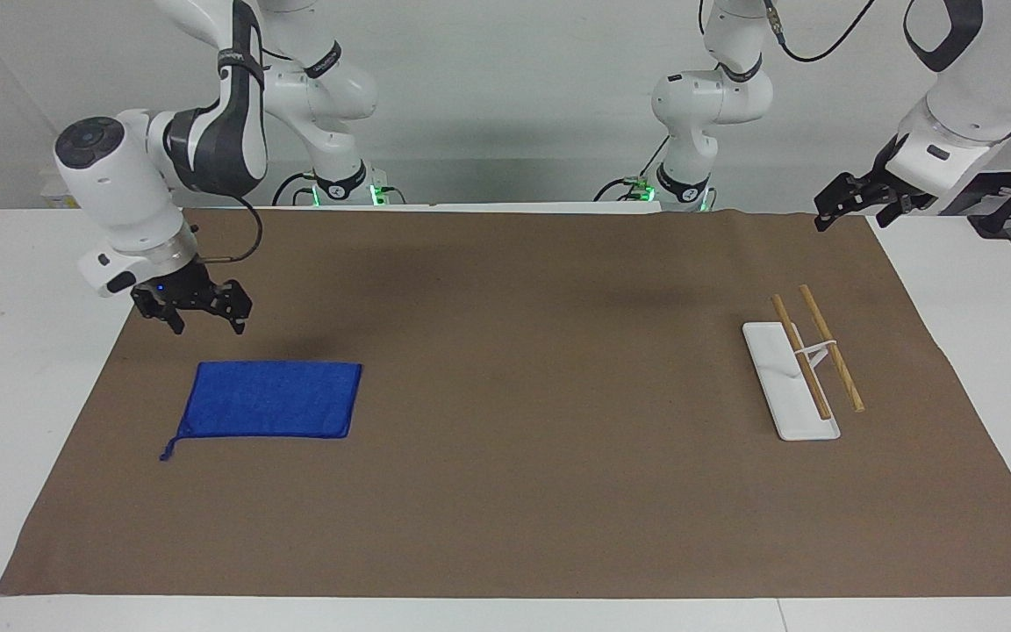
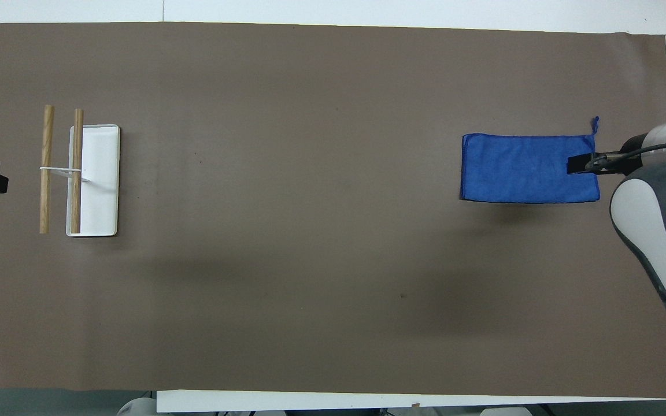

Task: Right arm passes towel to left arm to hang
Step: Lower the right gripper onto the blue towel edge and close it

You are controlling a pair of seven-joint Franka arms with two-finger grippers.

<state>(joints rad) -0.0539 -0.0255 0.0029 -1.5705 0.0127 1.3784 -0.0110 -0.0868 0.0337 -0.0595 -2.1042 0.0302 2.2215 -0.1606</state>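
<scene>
The right arm's broad black two-finger gripper (image 1: 204, 320) hangs in the air with its fingers spread apart and nothing between them. It is up over the end of the small bright blue towel (image 1: 270, 399) at the right arm's end of the table. It does not touch the cloth yet.

The towel lies flat on the big brown mat (image 1: 514, 491). It looks like soft fuzzy cloth, folded into a neat rectangle. A thin blue loop (image 1: 168, 449) sticks out from the corner farther from the robots. I think the towel is very light and floppy. It will bend and droop when it is lifted, and it will not break. It is not slippery, so the fingers should grip it well.

A good place to take hold is the short edge under the gripper, or the corner by the loop. If the fingers pinch only the top layer, the fold may fall open. Then a long part should hang down for the other arm to take.

Toward the left arm's end of the table stands a small white rack with two wooden bars (image 1: 808, 364), well apart from the towel.

The left arm's slim black gripper (image 1: 852, 204) waits over the middle of the mat's short edge at its own end. Its fingers are spread apart.
</scene>
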